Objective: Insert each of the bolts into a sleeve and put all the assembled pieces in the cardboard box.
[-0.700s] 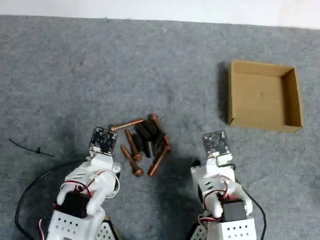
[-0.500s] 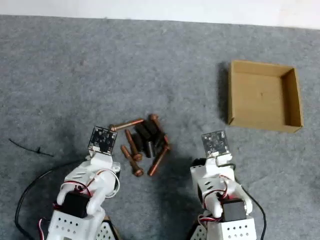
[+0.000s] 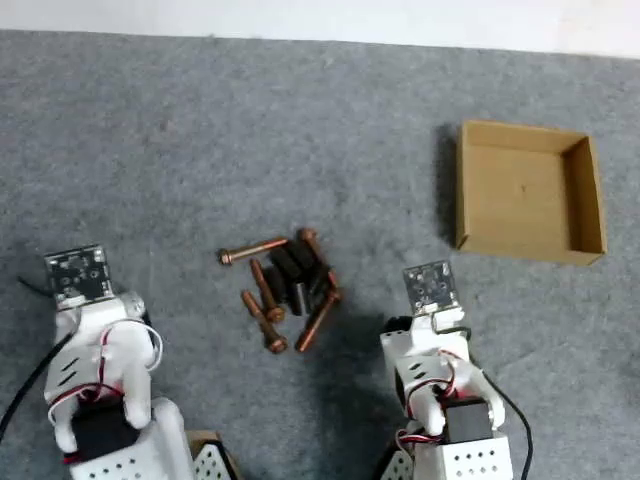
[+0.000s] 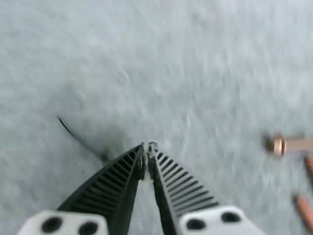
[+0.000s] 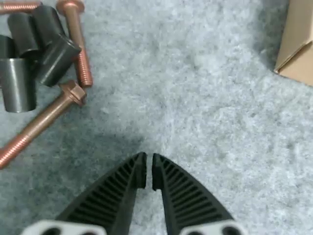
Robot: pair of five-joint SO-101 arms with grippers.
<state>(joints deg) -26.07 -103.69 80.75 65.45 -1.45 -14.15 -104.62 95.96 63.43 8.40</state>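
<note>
Several copper bolts (image 3: 268,308) and black sleeves (image 3: 296,272) lie in a loose pile on the grey carpet, between the two arms. The cardboard box (image 3: 585,190) stands empty at the back right. My left arm (image 3: 92,340) is far left of the pile. Its gripper (image 4: 146,147) is shut with nothing in it, above bare carpet, with a bolt head (image 4: 279,145) off to one side. My right gripper (image 5: 146,159) is also shut and holds nothing. It hangs over carpet just short of a bolt (image 5: 41,120) and the sleeves (image 5: 56,56).
A thin black cable tie (image 3: 60,297) lies on the carpet at the far left, close to the left gripper's tips (image 4: 80,139). A corner of the box (image 5: 298,49) shows in the right wrist view. Open carpet lies between pile and box.
The left arm has swung away from the pile to the far left. The right arm, bolts, sleeves and box have not moved.
</note>
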